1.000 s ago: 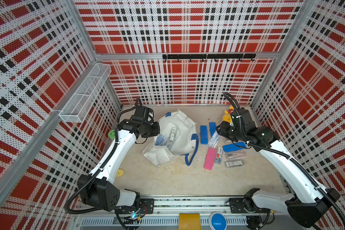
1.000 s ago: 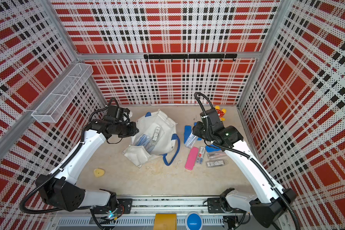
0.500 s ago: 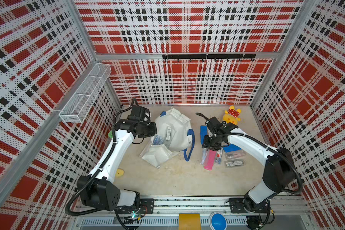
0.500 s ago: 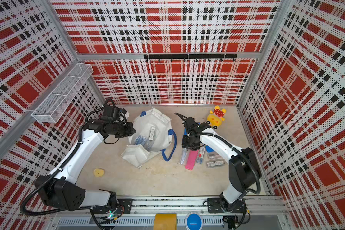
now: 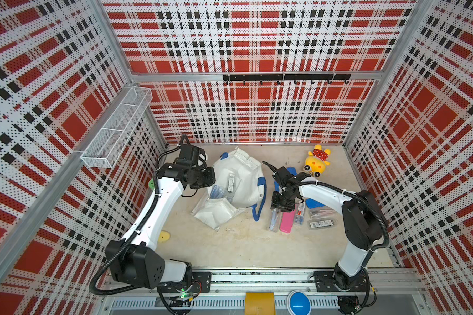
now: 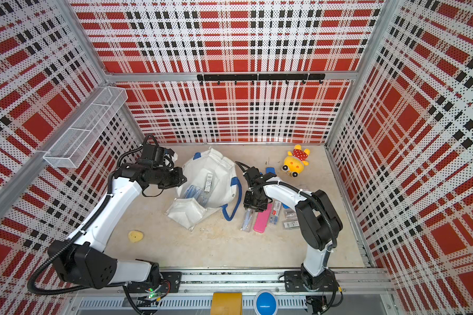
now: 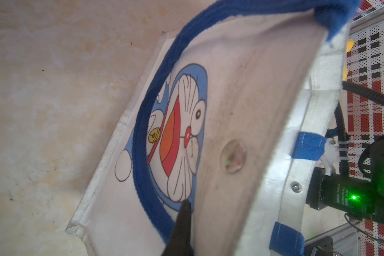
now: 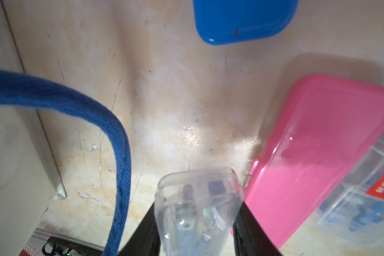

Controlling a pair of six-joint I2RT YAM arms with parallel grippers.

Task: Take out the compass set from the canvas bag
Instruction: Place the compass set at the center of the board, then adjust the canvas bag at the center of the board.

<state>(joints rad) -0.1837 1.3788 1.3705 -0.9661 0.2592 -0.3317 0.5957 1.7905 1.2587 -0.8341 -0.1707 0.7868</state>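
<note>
Lying on beige tabletop (image 5: 230, 245) w/ plaid walls (image 5: 257, 41): canvas bag (image 5: 243, 177).

Yellow plush toy (image 5: 316, 163): upper right of the counter (image 5: 230, 245). Pink case (image 5: 287, 222): right of centre, lying flat. Small yellow object (image 5: 164, 236): lower left, possibly a toy. Mesh basket (image 5: 118, 125): left wall.

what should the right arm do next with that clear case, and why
Probably open the fingers of the right gripper: the clear case they grip is already outside the canvas bag, down beside the pink case.
</note>
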